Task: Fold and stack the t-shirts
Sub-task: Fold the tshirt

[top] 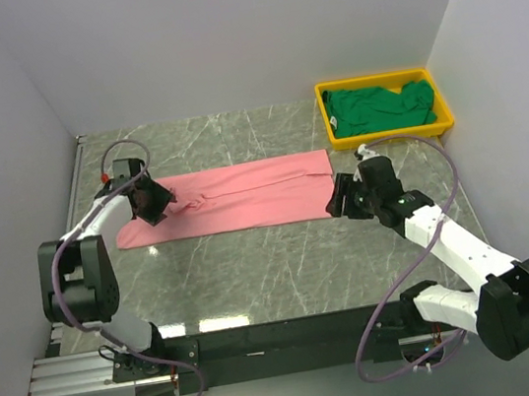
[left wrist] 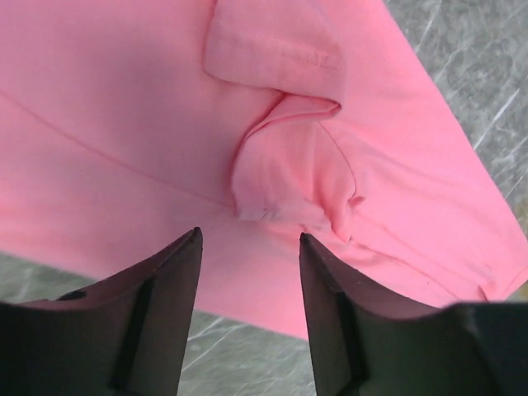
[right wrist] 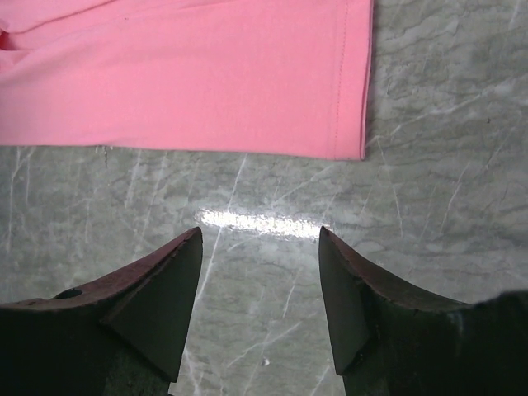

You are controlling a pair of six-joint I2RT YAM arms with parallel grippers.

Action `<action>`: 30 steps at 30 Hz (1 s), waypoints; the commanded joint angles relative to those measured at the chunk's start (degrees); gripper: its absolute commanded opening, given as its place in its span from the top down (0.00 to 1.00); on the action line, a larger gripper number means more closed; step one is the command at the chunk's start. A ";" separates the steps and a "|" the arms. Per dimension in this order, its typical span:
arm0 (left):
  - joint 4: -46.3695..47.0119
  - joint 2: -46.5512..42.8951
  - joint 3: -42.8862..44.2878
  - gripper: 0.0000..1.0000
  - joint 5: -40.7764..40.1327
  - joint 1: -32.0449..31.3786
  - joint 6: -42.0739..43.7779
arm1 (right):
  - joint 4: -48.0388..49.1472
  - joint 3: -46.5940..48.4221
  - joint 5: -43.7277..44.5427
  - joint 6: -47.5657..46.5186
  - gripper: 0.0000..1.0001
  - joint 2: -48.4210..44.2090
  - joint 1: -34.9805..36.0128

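The pink t-shirt [top: 244, 196] lies flat on the marble table as a long strip folded lengthwise. My left gripper [top: 156, 206] hovers over its left end, open with nothing between the fingers. In the left wrist view the open gripper [left wrist: 250, 235] sits just above the pink cloth [left wrist: 124, 124], near a bunched fold of sleeve and collar [left wrist: 289, 173]. My right gripper [top: 337, 199] is at the shirt's right end, open. In the right wrist view the gripper [right wrist: 260, 231] hangs over bare marble, a little short of the shirt's hem [right wrist: 351, 82]. The dark green t-shirt [top: 380, 106] lies crumpled in the tray.
The yellow plastic tray [top: 390, 135] stands at the back right, close behind the right gripper. White walls close in the table on the left, back and right. Bare marble [top: 275, 266] lies between the pink shirt and the arm bases.
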 commanded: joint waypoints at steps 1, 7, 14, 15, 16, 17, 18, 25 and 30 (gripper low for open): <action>1.96 2.81 3.22 0.46 1.01 -1.20 -2.91 | 0.70 -1.49 0.31 -1.08 0.35 -1.92 0.33; 2.75 6.42 3.74 0.48 0.66 -2.08 -3.53 | 1.75 -2.72 0.13 -1.16 0.36 -1.49 0.24; 3.19 8.62 4.89 0.62 -0.39 -2.52 -3.62 | 2.54 -3.43 -0.04 -1.25 0.36 -1.13 0.24; 3.10 8.80 5.24 0.63 -0.57 -2.52 -3.62 | 2.63 -3.60 -0.05 -1.17 0.36 -1.13 0.24; 3.10 9.15 5.42 0.64 -0.75 -2.61 -3.62 | 2.72 -3.69 -0.22 -1.16 0.36 -1.22 0.24; 3.19 9.24 5.50 0.70 -0.83 -2.61 -3.53 | 2.81 -3.95 -0.22 -1.16 0.36 -1.22 0.24; 3.19 9.33 5.68 0.74 -0.57 -2.61 -3.62 | 2.90 -4.04 -0.22 -1.16 0.36 -1.22 0.24; 3.19 6.44 4.89 0.94 0.57 -4.54 -5.37 | 3.16 -4.48 -0.48 -1.08 0.37 -1.13 0.33; 3.36 3.79 2.61 0.94 1.01 -5.95 -8.54 | 3.34 -4.57 -0.92 -1.08 0.37 -0.78 0.33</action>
